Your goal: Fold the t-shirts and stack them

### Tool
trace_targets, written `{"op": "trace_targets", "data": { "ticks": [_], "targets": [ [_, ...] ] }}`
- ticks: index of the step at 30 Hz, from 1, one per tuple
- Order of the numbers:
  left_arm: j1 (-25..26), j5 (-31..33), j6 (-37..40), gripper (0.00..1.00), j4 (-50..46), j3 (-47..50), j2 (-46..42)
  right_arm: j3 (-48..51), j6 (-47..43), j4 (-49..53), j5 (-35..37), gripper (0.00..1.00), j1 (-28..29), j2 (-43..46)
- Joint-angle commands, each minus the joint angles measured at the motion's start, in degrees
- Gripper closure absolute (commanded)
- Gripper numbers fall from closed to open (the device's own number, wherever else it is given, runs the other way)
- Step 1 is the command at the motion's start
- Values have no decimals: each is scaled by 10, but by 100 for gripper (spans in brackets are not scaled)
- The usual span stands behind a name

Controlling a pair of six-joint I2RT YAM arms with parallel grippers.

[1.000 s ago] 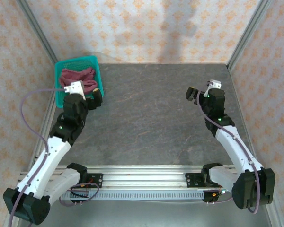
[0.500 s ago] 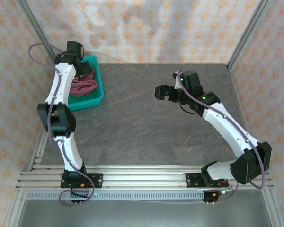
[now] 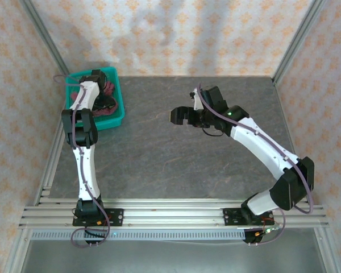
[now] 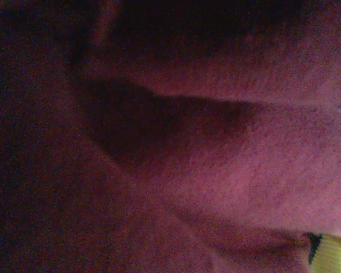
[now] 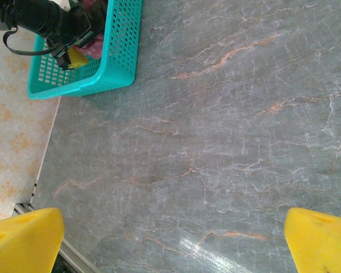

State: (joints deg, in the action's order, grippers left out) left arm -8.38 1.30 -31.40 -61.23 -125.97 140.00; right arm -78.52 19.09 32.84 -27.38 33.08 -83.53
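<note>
Left gripper (image 3: 104, 94) in teal basket (image 3: 111, 121)
It pressed, spread wide, into the maroon t-shirt (image 4: 216, 170); right gripper (image 3: 180, 117) hung released over the worktop (image 3: 159, 165).

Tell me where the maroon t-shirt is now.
In the top view, the t-shirt lies bunched inside the teal basket at the far left corner of the table. The left wrist camera sees its fabric close up.

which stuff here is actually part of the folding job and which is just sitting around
Part of the job: maroon t-shirt, bunched in the teal basket; left gripper, down in that basket; right gripper, open over the table.
Just there: teal basket; table.
</note>
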Motion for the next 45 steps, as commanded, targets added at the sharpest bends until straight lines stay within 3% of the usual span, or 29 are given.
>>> {"op": "trace_targets", "data": {
  "ticks": [1,6,9,20,26,29,31,36,40,42,44,45],
  "targets": [
    [-3,-32,-25,13,29,-3,29,-30,2,14,3,1,2,5],
    [-15,-101,-23,77,79,46,27,-41,-25,40,40,1,3,20],
    [-18,-113,-3,100,98,57,-4,-41,-31,40,55,1,-3,33],
    [17,-108,60,100,127,8,-243,18,40,-9,66,1,-105,63],
    [114,-75,112,100,80,-189,-287,27,60,-32,54,1,-140,61],
    [167,-101,113,100,80,-296,-273,23,61,-33,56,1,-158,63],
    [191,-133,89,100,108,-318,-277,21,66,-34,54,1,-175,68],
    [249,-200,37,100,161,-316,-277,21,66,-29,56,1,-216,94],
    [289,-226,39,100,116,-303,-254,39,64,-13,58,1,-253,123],
    [311,-252,32,100,123,-228,-261,57,63,-2,59,1,-268,138],
    [341,-281,18,99,193,-82,-290,81,59,7,62,1,-278,152],
    [352,-283,2,84,233,-9,-302,94,55,8,64,1,-279,154]
  ]
}}
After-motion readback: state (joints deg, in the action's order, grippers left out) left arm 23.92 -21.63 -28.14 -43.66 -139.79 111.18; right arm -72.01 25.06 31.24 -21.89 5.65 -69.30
